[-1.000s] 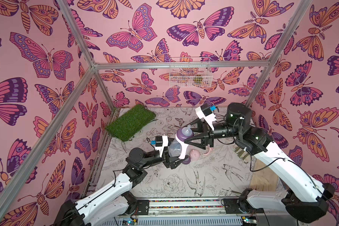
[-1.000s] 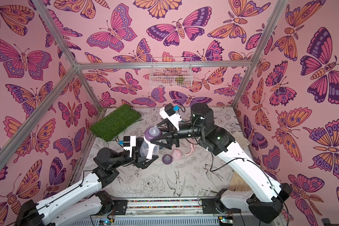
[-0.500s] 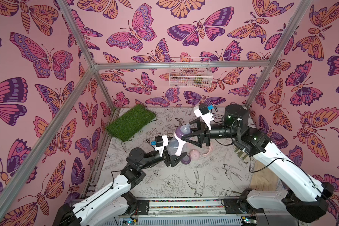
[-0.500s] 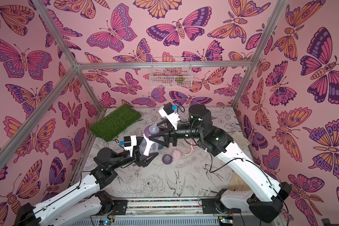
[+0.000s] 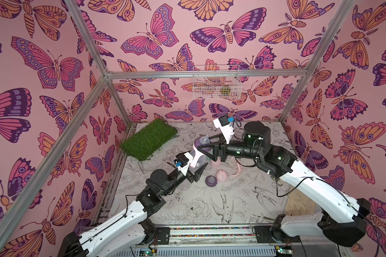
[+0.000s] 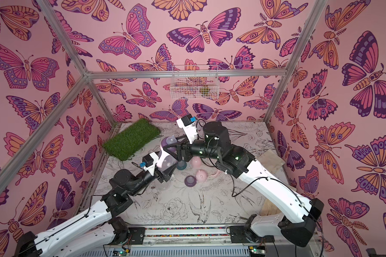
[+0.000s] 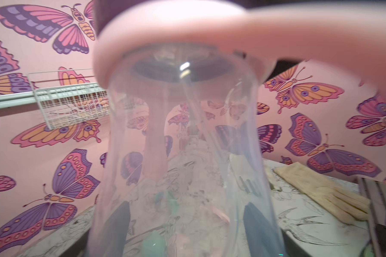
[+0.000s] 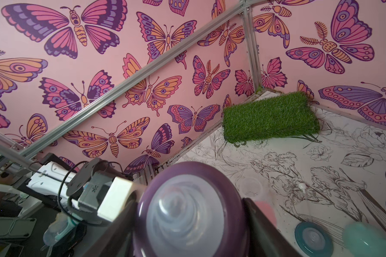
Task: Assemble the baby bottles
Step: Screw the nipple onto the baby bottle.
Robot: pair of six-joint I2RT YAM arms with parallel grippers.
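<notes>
Butterfly walls (image 5: 54, 66); clear bottle (image 5: 201, 162), purple collar (image 5: 202, 146)

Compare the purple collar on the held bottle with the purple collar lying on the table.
The held collar is raised off the table, seated atop the clear bottle in the left claw; the loose collar rests on the table beside a pink cap. The right claw grips the held collar by its sides; nothing touches the loose collar. Shared: both are purple rings with a pale nipple in the middle.
</notes>
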